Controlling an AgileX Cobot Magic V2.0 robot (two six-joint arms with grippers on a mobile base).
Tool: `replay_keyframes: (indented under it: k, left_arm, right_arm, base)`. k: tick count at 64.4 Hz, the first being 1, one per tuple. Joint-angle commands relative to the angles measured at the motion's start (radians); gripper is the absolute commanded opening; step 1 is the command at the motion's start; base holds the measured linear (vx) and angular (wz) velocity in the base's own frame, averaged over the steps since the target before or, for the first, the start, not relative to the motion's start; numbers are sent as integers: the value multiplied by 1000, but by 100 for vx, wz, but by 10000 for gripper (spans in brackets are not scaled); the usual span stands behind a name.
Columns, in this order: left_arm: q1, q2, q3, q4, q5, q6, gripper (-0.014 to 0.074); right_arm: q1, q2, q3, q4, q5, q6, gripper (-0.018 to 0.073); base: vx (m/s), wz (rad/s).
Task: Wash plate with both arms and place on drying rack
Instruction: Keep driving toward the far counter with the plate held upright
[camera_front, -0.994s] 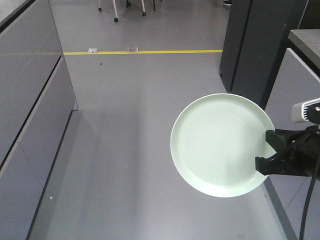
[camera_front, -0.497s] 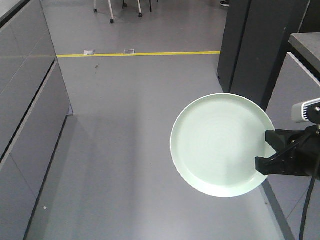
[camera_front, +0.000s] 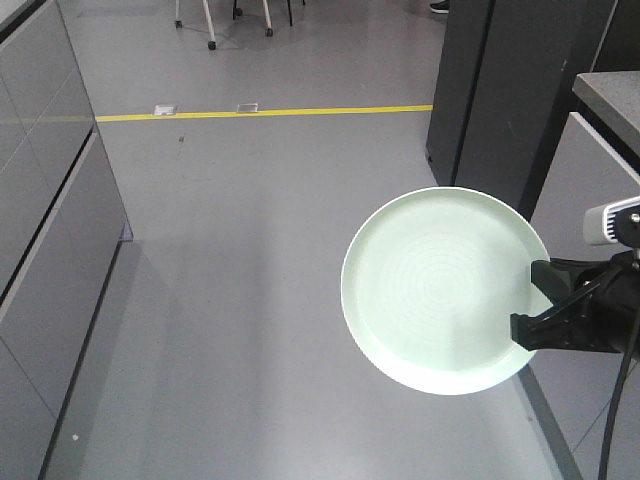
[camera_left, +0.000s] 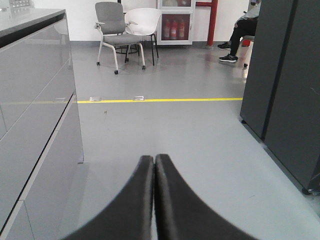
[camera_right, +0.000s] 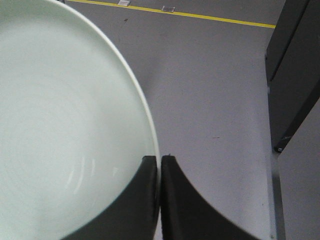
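The plate (camera_front: 440, 290) hangs over the floor (camera_front: 250, 250), face toward the front camera. The right hand (camera_front: 532, 300) pinches it at its right rim. The left hand (camera_left: 154, 159) is clenched on nothing. The plate is probably stiff, glazed, breakable and slippery when wet. Grip the raised rim only, and support the opposite edge with the left hand.

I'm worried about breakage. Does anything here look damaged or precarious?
No damage shows on the plate, but the right gripper pinches it only at its rim, out over bare floor. The left gripper is shut and empty, so nothing supports the far side.
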Motion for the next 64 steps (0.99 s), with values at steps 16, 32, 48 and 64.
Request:
replay_keyframes:
  k: [16,32,48,64]
  left_arm:
    - [-9,-16,15,-1,-67,1,4]
    - [-9,-16,15,-1,-67,1,4]
    - [-9,-16,15,-1,-67,1,4]
    - [-9,-16,15,-1,-67,1,4]
  right_arm:
    - [-3,-15,-26,3,-74,-7,-5]
    - [-3,-15,-26,3,-74,-7,-5]
    - [-3,-15,-26,3,-74,-7,-5]
    - [-3,-15,-26,3,-74,-7,-5]
  base:
    - [9,-5]
    - [8,-7]
    - [7,-7]
    - [7,-6]
